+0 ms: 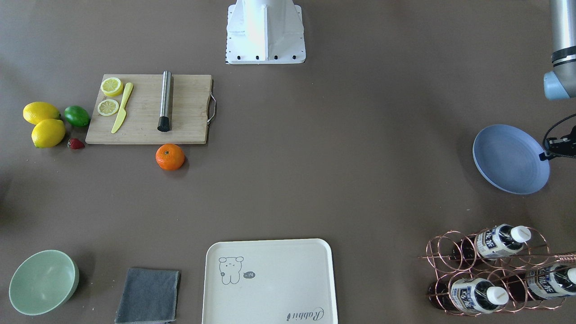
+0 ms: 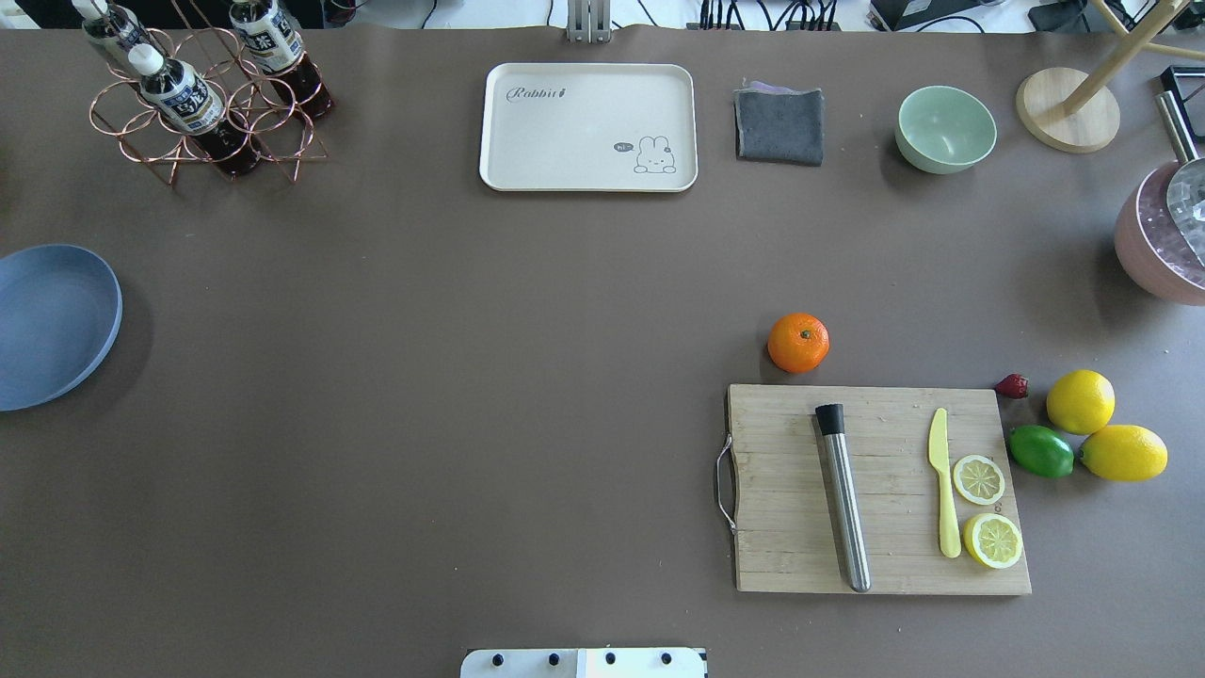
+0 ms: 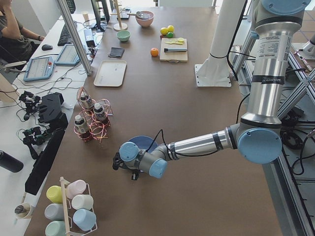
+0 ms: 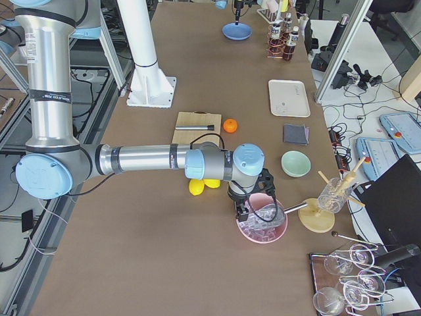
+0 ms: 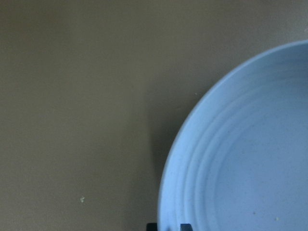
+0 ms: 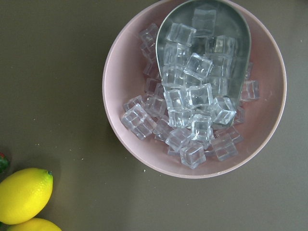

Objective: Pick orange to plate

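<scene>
The orange (image 2: 798, 342) rests on the brown table just beyond the far edge of the wooden cutting board (image 2: 875, 490), with no gripper near it; the front view also shows the orange (image 1: 170, 157). At the table's left end lies the blue plate (image 2: 52, 325), with nothing on it. My left gripper (image 5: 168, 226) hangs over the rim of the plate (image 5: 240, 144), its two dark tips close together and gripping the rim between them. Over at the far right end, my right gripper (image 4: 245, 209) hovers above a pink bowl of ice cubes (image 6: 192, 91). I cannot tell whether the right gripper is open or shut.
A steel muddler (image 2: 843, 494), yellow knife (image 2: 944, 494) and lemon slices lie on the board. Two lemons (image 2: 1080, 401), a lime (image 2: 1040, 450) and a strawberry sit to its right. A cream tray (image 2: 588, 127), grey cloth, green bowl (image 2: 945, 129) and copper bottle rack (image 2: 202, 94) line the far edge.
</scene>
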You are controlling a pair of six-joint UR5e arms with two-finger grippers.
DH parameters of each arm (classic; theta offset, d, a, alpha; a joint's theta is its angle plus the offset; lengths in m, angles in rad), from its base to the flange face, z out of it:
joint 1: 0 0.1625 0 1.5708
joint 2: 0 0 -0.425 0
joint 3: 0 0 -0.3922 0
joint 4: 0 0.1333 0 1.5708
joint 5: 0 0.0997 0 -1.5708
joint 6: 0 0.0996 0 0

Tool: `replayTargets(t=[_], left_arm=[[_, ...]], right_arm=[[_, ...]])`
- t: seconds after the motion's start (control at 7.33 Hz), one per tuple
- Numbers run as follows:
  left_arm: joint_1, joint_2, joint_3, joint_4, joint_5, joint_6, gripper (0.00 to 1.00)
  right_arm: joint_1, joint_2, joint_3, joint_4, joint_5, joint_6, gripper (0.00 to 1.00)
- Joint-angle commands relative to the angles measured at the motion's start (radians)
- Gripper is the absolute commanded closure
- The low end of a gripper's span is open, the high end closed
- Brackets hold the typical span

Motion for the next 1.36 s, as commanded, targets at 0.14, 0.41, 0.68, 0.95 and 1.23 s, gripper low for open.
replayTargets(t=[0.14, 0.41, 0.68, 0.95, 1.23], left_arm=[[0.0, -0.065, -0.071, 0.012, -0.009, -0.177, 1.0], [0.055, -0.084, -0.238, 0.011, -0.008, -0.313, 1.0], [0.167, -0.137, -0.364, 0.013, 0.003, -0.646, 1.0], [0.344, -0.194, -0.439, 0.013, 0.134, -0.88, 1.0], [0.519, -0.29, -0.461, 0.013, 0.276, -1.083, 1.0]], right_arm=[[-0.004, -0.001, 0.068, 0.002, 0.021, 0.0, 0.0], [-0.047, 0.015, 0.096, 0.002, 0.023, 0.009, 0.0], [-0.137, 0.066, 0.127, 0.002, 0.069, 0.132, 0.0], [-0.234, 0.129, 0.191, 0.003, 0.061, 0.378, 0.0], [-0.368, 0.187, 0.224, 0.003, -0.029, 0.539, 0.0]])
